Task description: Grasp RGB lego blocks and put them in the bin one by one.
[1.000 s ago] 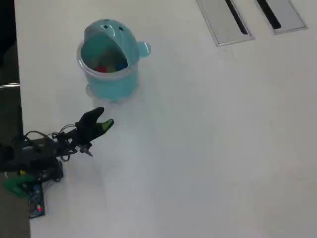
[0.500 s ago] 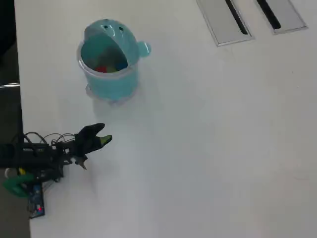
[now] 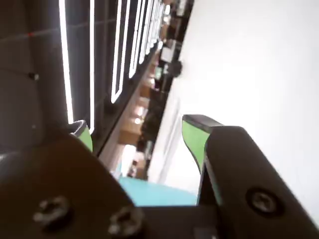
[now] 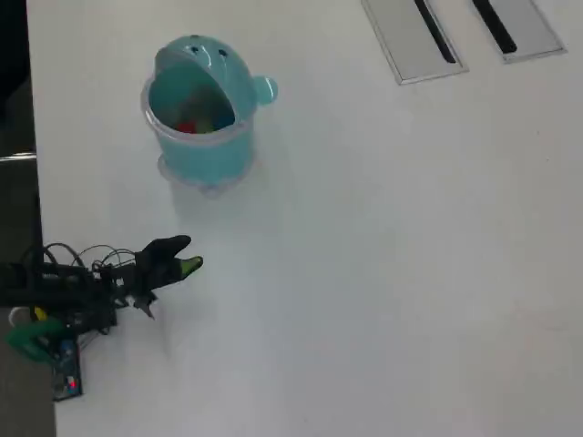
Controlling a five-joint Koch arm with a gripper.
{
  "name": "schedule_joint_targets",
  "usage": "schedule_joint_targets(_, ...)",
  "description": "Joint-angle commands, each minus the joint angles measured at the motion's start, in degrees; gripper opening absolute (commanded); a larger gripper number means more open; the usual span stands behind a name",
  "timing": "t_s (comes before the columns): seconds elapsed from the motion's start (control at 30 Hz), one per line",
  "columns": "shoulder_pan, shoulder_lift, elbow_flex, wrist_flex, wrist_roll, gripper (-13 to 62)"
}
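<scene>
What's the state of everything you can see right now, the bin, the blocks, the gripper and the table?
bin: upright, mouth open, standing on the table.
lego blocks: inside the bin; red, green and blue patches show through the mouth, none on the table.
gripper: open and empty, apart from the bin, near the left edge in the overhead view.
table: white, with two grey slotted panels at the top.
</scene>
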Motion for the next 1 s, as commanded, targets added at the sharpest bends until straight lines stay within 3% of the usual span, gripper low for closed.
schedule_joint_targets(0.0,0.09,1.14,1.85,-9.76,0.97,33.2)
schedule_joint_targets(0.37,0.35,1.05,5.36,-8.61,1.58,34.8)
schedule_joint_targets(0.97,1.41,0.79,5.36,20.74,1.67,35.2)
